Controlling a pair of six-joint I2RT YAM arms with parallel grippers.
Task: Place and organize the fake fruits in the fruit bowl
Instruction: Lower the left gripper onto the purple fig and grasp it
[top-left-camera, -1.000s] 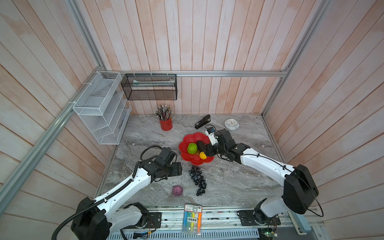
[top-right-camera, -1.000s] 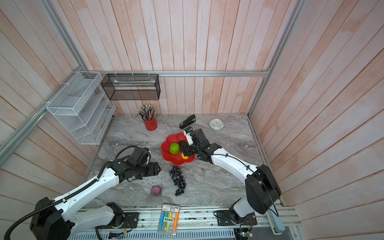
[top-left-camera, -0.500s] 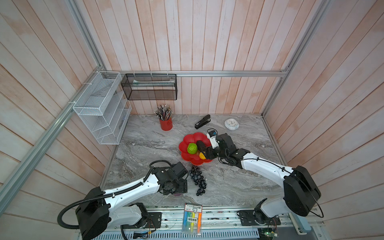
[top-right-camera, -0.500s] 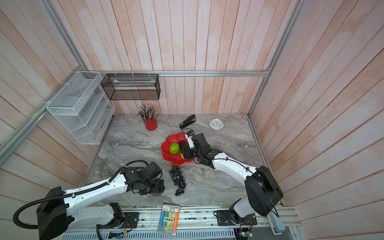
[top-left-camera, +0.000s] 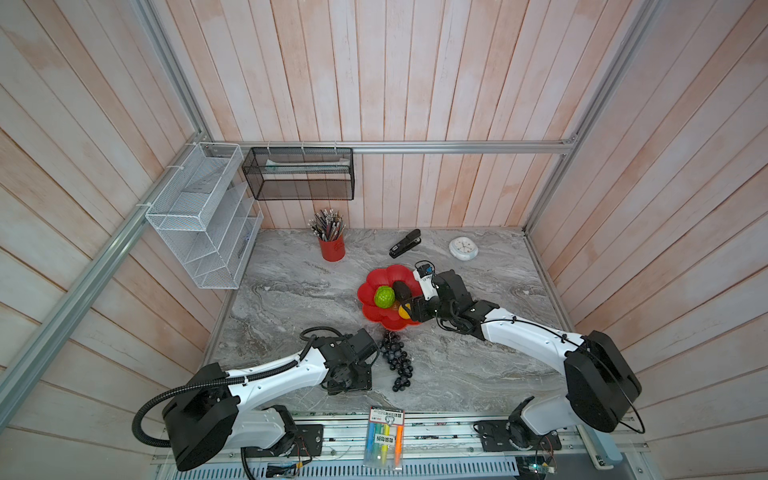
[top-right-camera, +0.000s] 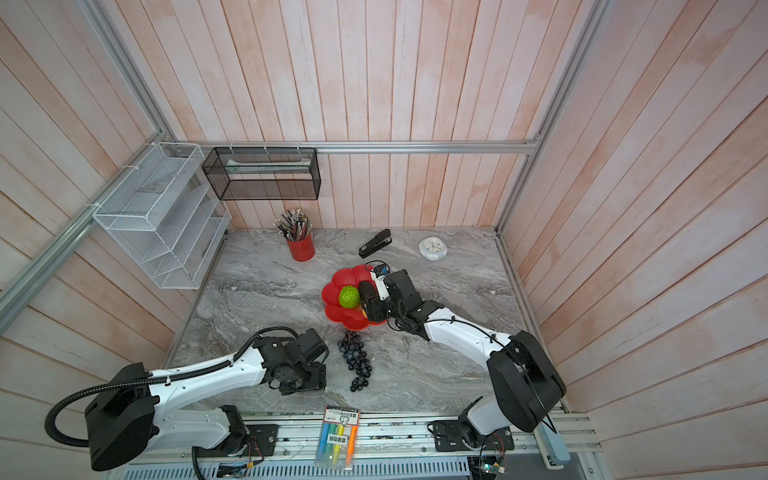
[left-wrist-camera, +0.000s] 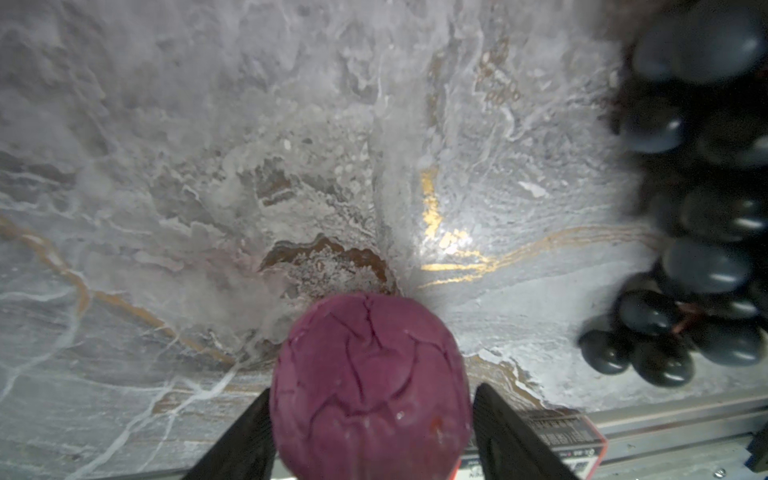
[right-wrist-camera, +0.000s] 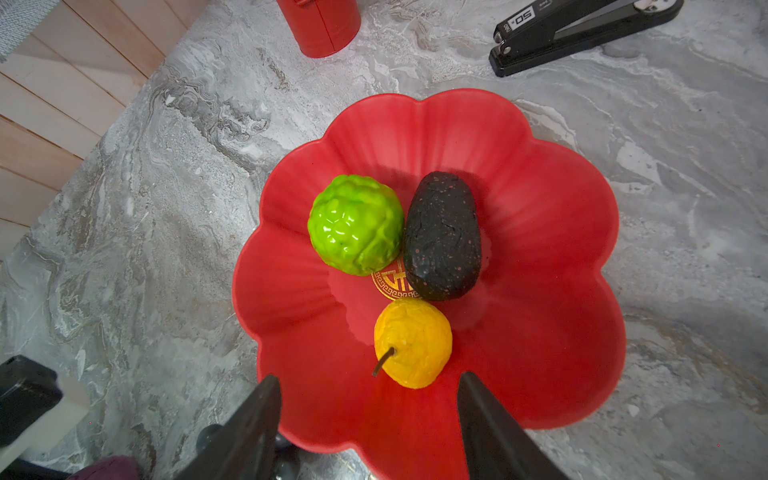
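Observation:
The red fruit bowl (top-left-camera: 370, 286) (top-right-camera: 332, 291) (right-wrist-camera: 540, 208) holds a bumpy green ball (top-left-camera: 384, 296) (right-wrist-camera: 355, 224), a dark avocado (top-left-camera: 401, 289) (right-wrist-camera: 442, 237) and a small yellow fruit (top-left-camera: 402, 311) (right-wrist-camera: 413, 340). My right gripper (top-left-camera: 409, 305) (right-wrist-camera: 369, 378) hangs open over the bowl's rim, just right of the yellow fruit and holding nothing. A long bunch of dark grapes (top-left-camera: 397, 359) (left-wrist-camera: 706, 208) lies on the table in front of the bowl. Left of the grapes, my left gripper (top-left-camera: 349, 382) (left-wrist-camera: 372, 395) is closing on the purple ball (left-wrist-camera: 370, 386), low at the table. The top views hide that ball.
At the back of the marble table stand a red pencil cup (top-left-camera: 331, 249), a black stapler (top-left-camera: 405, 243) and a small white clock (top-left-camera: 463, 248). A pack of markers (top-left-camera: 384, 436) lies on the front rail. A white wire rack and a black mesh basket hang on the walls.
My left arm swung toward the table's front, came down over the purple ball, and its jaws narrowed around it. My right gripper barely moved over the bowl and stayed open.

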